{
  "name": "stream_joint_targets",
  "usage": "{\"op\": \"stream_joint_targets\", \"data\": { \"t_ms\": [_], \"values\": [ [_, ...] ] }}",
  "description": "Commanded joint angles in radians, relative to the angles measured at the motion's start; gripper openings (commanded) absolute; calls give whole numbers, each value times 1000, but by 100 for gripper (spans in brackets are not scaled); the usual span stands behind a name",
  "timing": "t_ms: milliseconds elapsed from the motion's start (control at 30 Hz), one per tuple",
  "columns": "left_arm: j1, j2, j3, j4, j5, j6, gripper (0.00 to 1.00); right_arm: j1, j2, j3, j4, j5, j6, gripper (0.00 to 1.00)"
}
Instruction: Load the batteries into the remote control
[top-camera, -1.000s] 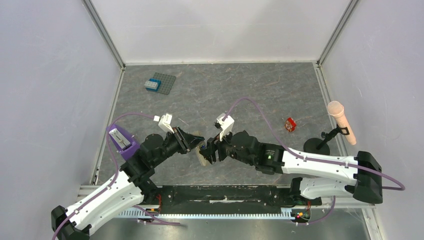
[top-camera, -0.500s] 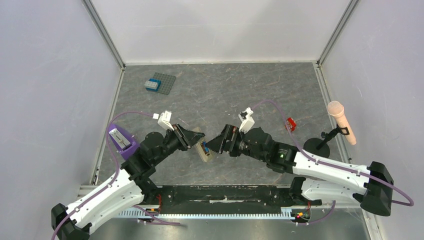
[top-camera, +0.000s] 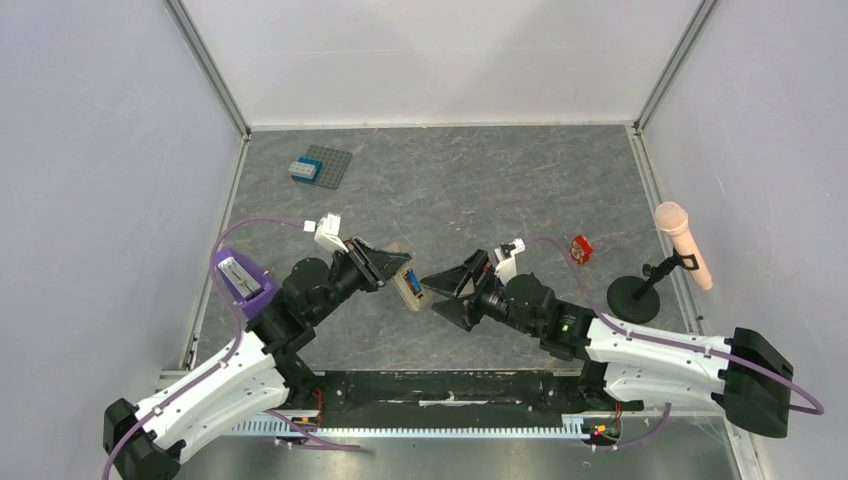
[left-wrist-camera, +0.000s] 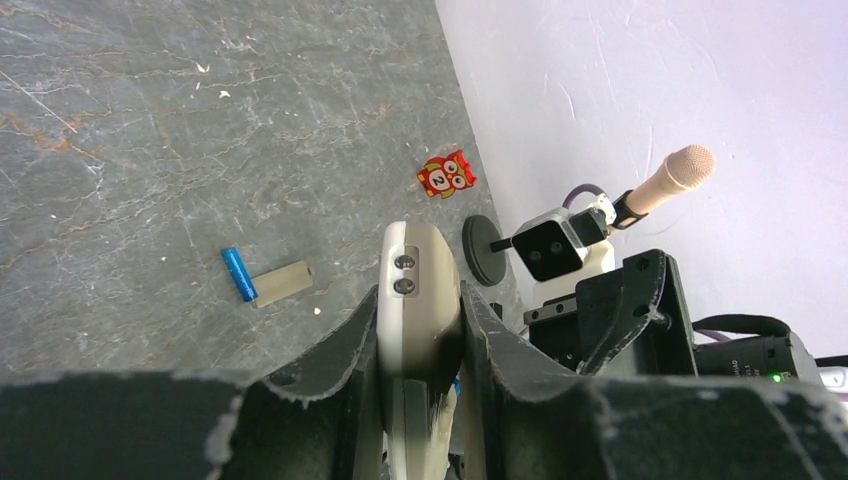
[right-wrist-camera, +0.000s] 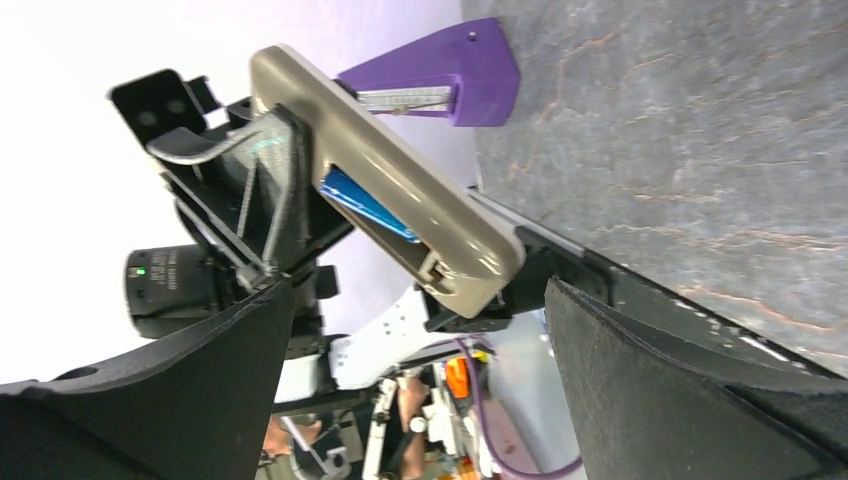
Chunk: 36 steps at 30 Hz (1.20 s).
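My left gripper (top-camera: 392, 270) is shut on the remote control (top-camera: 407, 285) and holds it tilted above the table. In the left wrist view the remote control (left-wrist-camera: 420, 285) is clamped edge-on between the two fingers. The right wrist view shows its back, where one blue battery (right-wrist-camera: 365, 205) lies in the open recess of the remote control (right-wrist-camera: 400, 190). A second battery (left-wrist-camera: 239, 274) lies loose on the table beside the tan cover (left-wrist-camera: 284, 283). My right gripper (top-camera: 440, 293) stands wide open just right of the remote, apart from it, with nothing between its fingers (right-wrist-camera: 680, 380).
A blue brick on a grey studded plate (top-camera: 318, 166) sits at the back left. A red-and-white object (top-camera: 580, 248) lies at the right, near a microphone (top-camera: 680, 240) on a black stand. A purple block (top-camera: 245, 280) stands at the left edge.
My right gripper has opened wide and turned beside the remote. A blue battery now shows in the recess. The left gripper keeps hold, slightly shifted.
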Motion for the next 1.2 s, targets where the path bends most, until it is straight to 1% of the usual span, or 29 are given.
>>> {"op": "stream_joint_targets", "data": {
  "t_ms": [0,400,567,800,933,967,1033,1100,1167],
  "values": [
    [1,10,39,94,-12,-36,2,-2,11,-3,143,36,110,98],
    [1,31,25,138,65,-10,2,-3,92,25,233,15,154,98],
    [1,33,27,154,129,26,2,-6,113,23,267,10,165,98],
    [1,24,21,153,140,41,2,-12,128,-10,342,-14,186,98],
    [1,20,19,153,144,43,2,-12,126,-41,392,-9,202,84],
    [1,19,18,153,144,44,2,-12,124,-44,400,-9,202,78],
    [1,16,17,153,147,44,2,-14,125,-48,411,-8,202,72],
    [1,16,16,153,154,47,2,-15,122,-48,413,-9,200,74],
    [1,17,15,154,163,54,2,-17,125,-47,415,-12,199,79]
  ]
}}
